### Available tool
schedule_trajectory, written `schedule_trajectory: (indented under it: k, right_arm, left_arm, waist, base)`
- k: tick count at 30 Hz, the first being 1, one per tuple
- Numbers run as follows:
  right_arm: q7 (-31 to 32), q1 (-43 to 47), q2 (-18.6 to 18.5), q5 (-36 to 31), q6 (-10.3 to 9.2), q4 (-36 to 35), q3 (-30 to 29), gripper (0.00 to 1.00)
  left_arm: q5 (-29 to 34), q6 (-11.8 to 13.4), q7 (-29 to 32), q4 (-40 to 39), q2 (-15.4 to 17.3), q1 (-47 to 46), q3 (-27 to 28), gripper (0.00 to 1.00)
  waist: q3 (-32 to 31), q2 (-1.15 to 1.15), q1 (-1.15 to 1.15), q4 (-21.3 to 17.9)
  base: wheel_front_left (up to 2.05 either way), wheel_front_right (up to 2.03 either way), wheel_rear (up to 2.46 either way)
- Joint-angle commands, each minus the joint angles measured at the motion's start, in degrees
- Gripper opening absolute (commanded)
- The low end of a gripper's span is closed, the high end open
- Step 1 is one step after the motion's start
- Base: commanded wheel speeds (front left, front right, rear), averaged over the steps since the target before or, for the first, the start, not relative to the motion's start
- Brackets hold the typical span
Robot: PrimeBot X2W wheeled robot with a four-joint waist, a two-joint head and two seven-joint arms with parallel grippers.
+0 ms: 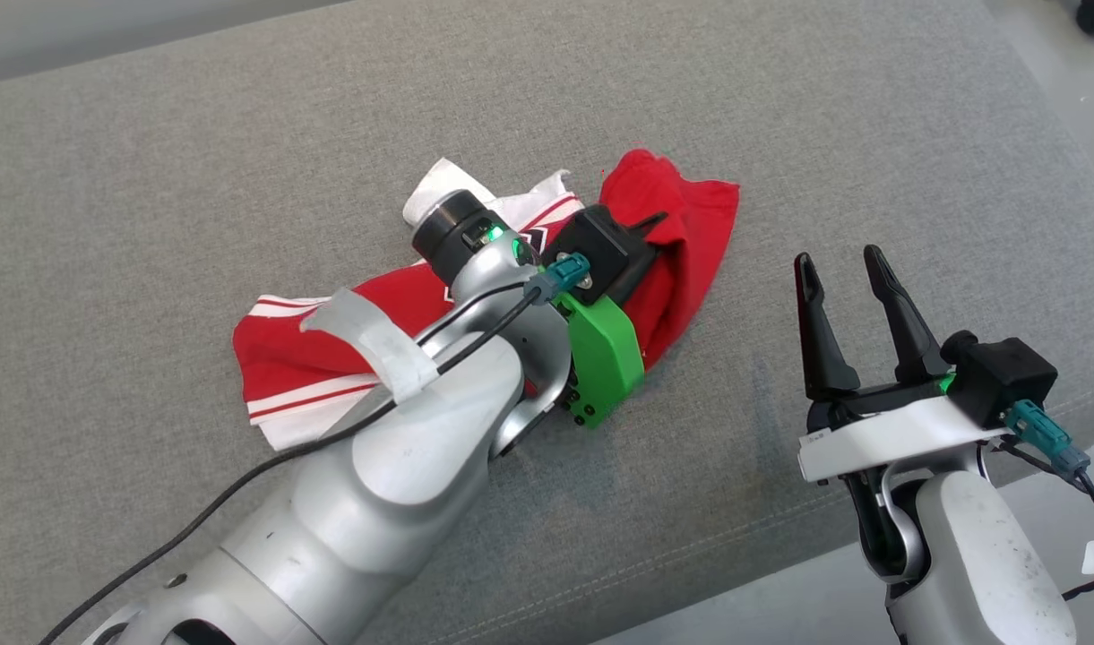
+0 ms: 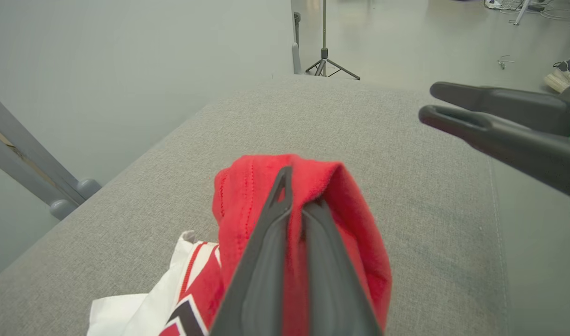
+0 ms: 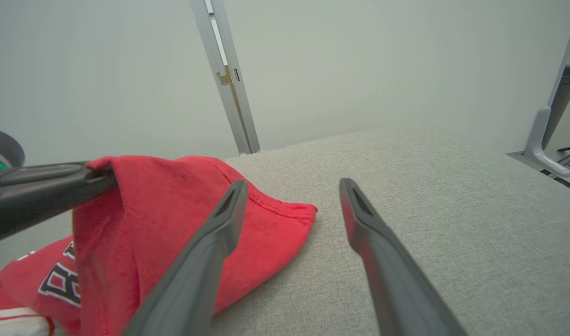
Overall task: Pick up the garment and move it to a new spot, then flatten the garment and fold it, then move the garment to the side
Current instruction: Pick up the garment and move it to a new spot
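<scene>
Nearby, at the bottom of the head view, the left forearm point(image 1: 403, 448) reaches up and across the grey cushion point(image 1: 197, 161), with a strip of pale tape point(image 1: 376, 345) wrapped around its shell and a green bracket point(image 1: 605, 358) mounted at the wrist. At the lower right the right gripper point(image 1: 840, 269) stands over the front edge of the cushion. Its fingers point away from the robot and are spread wide with nothing between them — released, touching no cloth.

Just past the left wrist lies the garment point(image 1: 278, 363), a red jersey with white striped trim and dark lettering, crumpled near the middle of the cushion. The left gripper point(image 2: 298, 198) is clenched on a fold of its red end. In the left wrist view the two dark fingers lie pressed together with red cloth draped over them and pinched between them. That fold is lifted into a hump above the seat, while the white and striped part rests on the cushion behind it. The right wrist view shows the same raised red fold held from the side, its hem lying on the cushion near the open right fingers.

Farther off, the cushion runs on to its back edge. Beyond it — a pale wall with a metal post point(image 3: 228, 84), a tripod point(image 2: 325, 60) standing on the floor, and a person's shoe point(image 2: 559, 80) at the edge of the left wrist view.
</scene>
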Motion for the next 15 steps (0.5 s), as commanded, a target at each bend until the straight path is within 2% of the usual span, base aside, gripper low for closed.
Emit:
schedule_trajectory:
  k: [1, 2, 8, 12, 15]
  right_arm:
    - [-0.2, -0.7, 0.1, 0.7, -0.02, 0.2, 0.1, 1.00]
    - [-0.2, -0.9, 0.0, 0.7, -0.02, 0.3, 0.0, 1.00]
    - [-0.2, -1.6, 0.0, -0.4, -0.02, 0.5, -1.7, 1.00]
    - [-0.2, -1.8, 0.0, -1.3, -0.02, 0.0, -2.9, 1.00]
    - [-0.2, -1.8, -0.5, -2.1, -0.02, -0.5, -4.0, 1.00]
  left_arm:
    - [-2.1, -0.1, -1.2, -0.1, 0.0, -0.3, -2.2, 0.84]
    - [-3.0, -0.2, -1.8, -0.4, 0.0, -0.7, -3.7, 1.00]
    - [-6.3, 0.5, -6.6, -4.9, 0.1, -3.4, -9.9, 1.00]
    - [-7.5, 1.3, -8.9, -7.4, 0.0, -4.1, -10.9, 1.00]
    - [-7.7, 2.7, -10.6, -8.9, 0.1, -4.0, -10.5, 1.00]
  waist:
    - [0.9, 0.00, 0.00, -0.7]
    - [1.0, 0.00, 0.00, -0.4]
    - [0.9, 0.00, 0.00, 2.1]
    - [0.4, 0.00, 0.00, 3.7]
    - [-0.2, 0.00, 0.00, 5.3]
  base:
    - [0.00, 0.00, 0.00]
    - [0.00, 0.00, 0.00]
    - [0.00, 0.00, 0.00]
    - [0.00, 0.00, 0.00]
    - [0.00, 0.00, 0.00]
